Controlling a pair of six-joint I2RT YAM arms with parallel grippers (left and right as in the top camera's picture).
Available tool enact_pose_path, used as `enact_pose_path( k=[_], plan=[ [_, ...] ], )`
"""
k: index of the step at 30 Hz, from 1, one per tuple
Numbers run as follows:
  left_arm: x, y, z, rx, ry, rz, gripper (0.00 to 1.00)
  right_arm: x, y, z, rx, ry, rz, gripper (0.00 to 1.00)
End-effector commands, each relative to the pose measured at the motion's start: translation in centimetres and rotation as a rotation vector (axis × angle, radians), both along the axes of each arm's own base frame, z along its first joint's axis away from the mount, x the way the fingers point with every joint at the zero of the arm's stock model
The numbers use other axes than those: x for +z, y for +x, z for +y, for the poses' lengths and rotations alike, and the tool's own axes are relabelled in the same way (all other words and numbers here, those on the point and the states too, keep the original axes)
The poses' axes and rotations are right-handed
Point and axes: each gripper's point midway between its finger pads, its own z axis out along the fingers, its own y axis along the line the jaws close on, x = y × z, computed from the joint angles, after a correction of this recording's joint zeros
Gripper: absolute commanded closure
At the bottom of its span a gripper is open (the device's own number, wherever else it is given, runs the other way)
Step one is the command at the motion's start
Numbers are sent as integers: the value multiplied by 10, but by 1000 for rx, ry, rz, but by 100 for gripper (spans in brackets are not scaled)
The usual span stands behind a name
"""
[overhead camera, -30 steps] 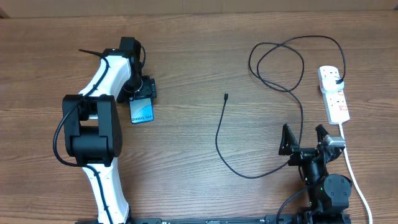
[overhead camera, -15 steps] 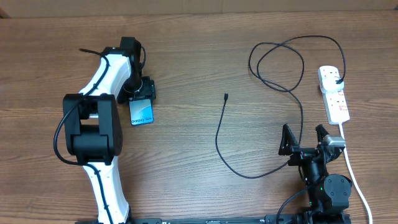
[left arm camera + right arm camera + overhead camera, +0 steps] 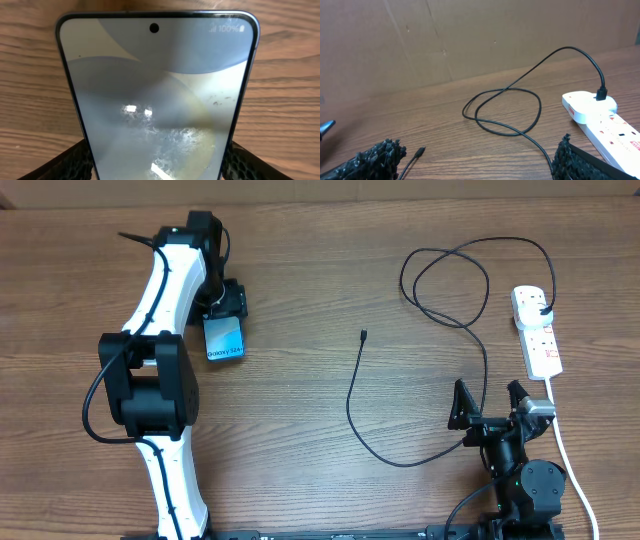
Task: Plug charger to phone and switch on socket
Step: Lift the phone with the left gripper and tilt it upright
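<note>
Counting it up: just one phone (image 3: 225,340), one charger (image 3: 349,402) cable and one socket (image 3: 538,332) strip, all on one wooden table (image 3: 300,260) but the phone, held above it. Then two robot arms, the left arm (image 3: 165,285) and the right arm (image 3: 525,480)

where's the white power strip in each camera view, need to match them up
Overhead: the long white power strip with red markings lies at the right edge.
Left wrist: not in view; the slim phone with a light-blue screen fills the picture.
Right wrist: the white power strip sits in the lower right corner.
Shared landmark: the black plug seated in its far end.
</note>
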Motion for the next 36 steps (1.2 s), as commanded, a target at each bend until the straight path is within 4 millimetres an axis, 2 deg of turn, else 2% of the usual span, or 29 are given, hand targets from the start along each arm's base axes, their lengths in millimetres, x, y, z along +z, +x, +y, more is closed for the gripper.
enact_pose_path(
  k=[1, 11, 18, 23, 26, 36],
  plan=[
    [24, 16, -10, 5, -62, -65, 27, 1, 0, 2, 7, 2, -11, 0],
    [60, 32, -56, 15, -340, -129, 25, 1, 0, 2, 7, 2, -11, 0],
    [71, 28, -83, 56, -512, -97, 27, 1, 0, 2, 7, 2, -11, 0],
    [87, 24, -106, 57, -686, -72, 29, 1, 0, 2, 7, 2, -10, 0],
    [95, 22, -116, 112, -764, -36, 31, 1, 0, 2, 7, 2, -10, 0],
    [128, 14, -144, 95, -1017, 20, 36, 1, 0, 2, 7, 2, -11, 0]
  ],
)
